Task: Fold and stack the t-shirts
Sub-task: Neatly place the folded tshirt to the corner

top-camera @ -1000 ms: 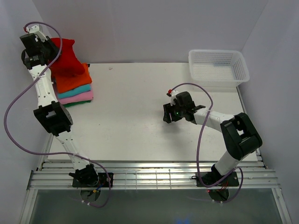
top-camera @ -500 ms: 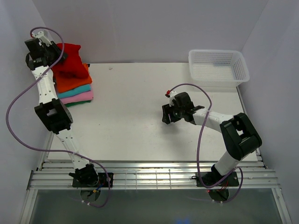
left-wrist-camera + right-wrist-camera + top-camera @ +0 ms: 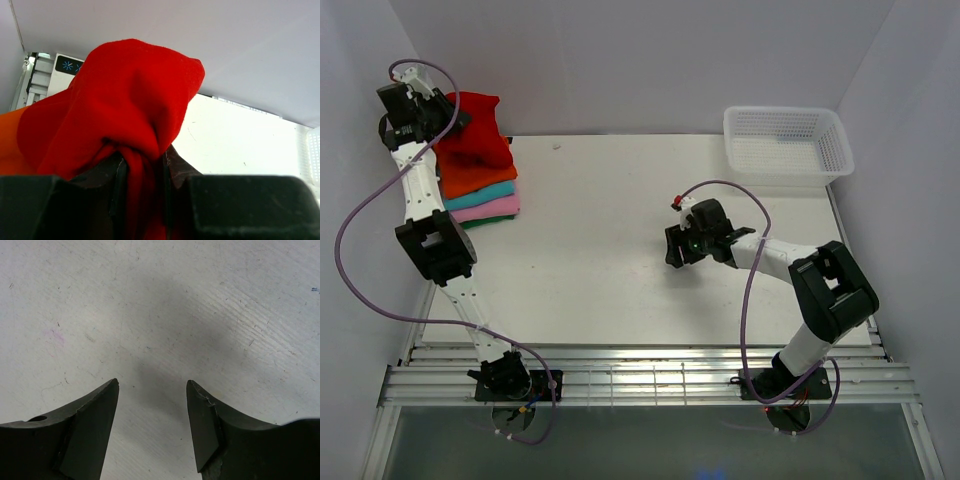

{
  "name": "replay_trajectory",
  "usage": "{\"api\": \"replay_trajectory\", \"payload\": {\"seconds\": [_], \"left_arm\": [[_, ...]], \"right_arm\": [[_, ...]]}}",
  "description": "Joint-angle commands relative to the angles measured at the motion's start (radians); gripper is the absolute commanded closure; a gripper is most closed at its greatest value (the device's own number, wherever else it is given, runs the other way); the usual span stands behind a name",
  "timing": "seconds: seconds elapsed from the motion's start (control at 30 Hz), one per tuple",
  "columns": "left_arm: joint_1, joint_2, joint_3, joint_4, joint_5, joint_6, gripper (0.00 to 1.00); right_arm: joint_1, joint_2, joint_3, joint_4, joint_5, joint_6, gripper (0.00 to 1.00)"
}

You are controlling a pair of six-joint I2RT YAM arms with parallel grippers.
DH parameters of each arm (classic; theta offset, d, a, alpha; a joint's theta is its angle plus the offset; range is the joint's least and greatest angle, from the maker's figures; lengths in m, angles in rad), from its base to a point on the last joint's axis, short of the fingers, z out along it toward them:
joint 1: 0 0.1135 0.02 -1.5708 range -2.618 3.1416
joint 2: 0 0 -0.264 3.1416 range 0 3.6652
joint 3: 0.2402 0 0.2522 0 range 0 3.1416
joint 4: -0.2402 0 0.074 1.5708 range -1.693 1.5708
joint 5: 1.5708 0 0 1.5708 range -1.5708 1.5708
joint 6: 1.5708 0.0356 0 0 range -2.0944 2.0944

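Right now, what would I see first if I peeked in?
You'd see the bright red t-shirt bunched in the left claw over the colourful stack of t-shirts at the far left. The right claw hangs open over the table, and a white basket sits far right.

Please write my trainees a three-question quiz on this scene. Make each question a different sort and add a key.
1. True or false: the left gripper is shut on the red t-shirt.
2. What is between the fingers of the right gripper?
A) a teal shirt
B) nothing, only bare table below
C) a basket handle
3. Fill in the word: in the top view, the white mesh basket stands at the table's far ____ corner.

Key: 1 true; 2 B; 3 right.
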Motion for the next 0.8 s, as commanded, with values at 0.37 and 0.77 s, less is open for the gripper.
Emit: {"api": "replay_trajectory", "payload": {"seconds": [0.37,0.77], "left_arm": [[-0.001,-0.104,-0.192,0.057,-0.196,0.087,0.99],[-0.001,-0.087,-0.201,0.063,-0.566,0.076,0.69]], "right_arm": [[0.040,0.032,0.001,0.019,-0.021,0.015,0.37],[0.046,0.031,-0.008,0.012,-0.019,0.006,0.37]]}}
